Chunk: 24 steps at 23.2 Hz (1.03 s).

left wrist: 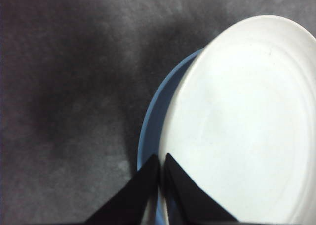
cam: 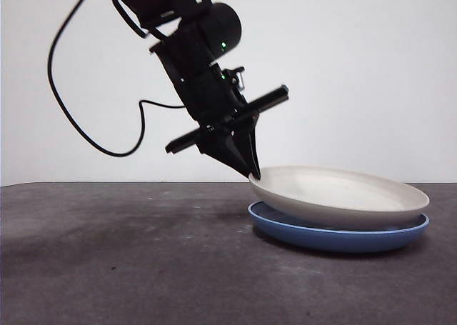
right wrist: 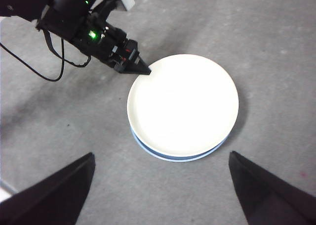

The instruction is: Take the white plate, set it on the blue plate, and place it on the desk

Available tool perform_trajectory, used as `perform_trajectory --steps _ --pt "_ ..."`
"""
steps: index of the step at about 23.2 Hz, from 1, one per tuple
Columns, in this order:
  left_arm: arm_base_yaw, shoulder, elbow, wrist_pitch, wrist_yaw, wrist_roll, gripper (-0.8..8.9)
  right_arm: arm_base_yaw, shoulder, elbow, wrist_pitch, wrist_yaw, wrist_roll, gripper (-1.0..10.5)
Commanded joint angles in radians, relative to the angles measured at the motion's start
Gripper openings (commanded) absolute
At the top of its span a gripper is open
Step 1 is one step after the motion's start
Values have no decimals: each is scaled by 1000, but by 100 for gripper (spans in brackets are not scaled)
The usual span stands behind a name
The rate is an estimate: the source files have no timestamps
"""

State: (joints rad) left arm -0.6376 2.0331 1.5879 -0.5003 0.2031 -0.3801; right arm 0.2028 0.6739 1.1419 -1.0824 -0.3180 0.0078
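The white plate [cam: 343, 193] lies on the blue plate [cam: 335, 236] on the desk [cam: 107, 253], tilted, with its left rim raised. My left gripper [cam: 253, 173] comes down from the upper left and is shut on that raised rim. In the left wrist view the jaws [left wrist: 162, 158] pinch the white plate [left wrist: 247, 126] at its edge, with the blue plate [left wrist: 150, 136] showing beneath. My right gripper [right wrist: 161, 156] is open and empty, high above both plates. From there I see the white plate [right wrist: 182, 104], a sliver of the blue plate [right wrist: 168, 156] and the left gripper [right wrist: 147, 71].
A black cable [cam: 71, 118] hangs in a loop from the left arm, above the left side of the desk. A plain white wall stands behind the desk.
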Motion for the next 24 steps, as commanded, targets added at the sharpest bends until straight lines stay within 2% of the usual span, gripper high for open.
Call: perform_trajectory --steps 1,6,7,10,11,15,17,24 --pt "-11 33 29 -5 -6 -3 17 4 0 18 3 8 11 434" --pt "-13 40 29 -12 -12 5 38 5 -4 18 -4 8 11 434" --pt "-14 40 29 -13 -12 5 79 5 -4 18 -4 8 11 434" --pt "-23 40 29 -17 -11 15 348 5 -4 18 -4 8 11 434" --pt "-24 39 29 -17 -11 26 377 5 -4 18 -4 8 11 434" --pt "-24 9 40 -47 -11 38 376 5 -4 18 -4 8 11 434" --pt "-15 -48 40 -61 -12 79 376 5 -3 18 -5 10 11 434" --pt "65 -355 40 -146 -18 179 376 4 -2 16 -15 65 11 434"
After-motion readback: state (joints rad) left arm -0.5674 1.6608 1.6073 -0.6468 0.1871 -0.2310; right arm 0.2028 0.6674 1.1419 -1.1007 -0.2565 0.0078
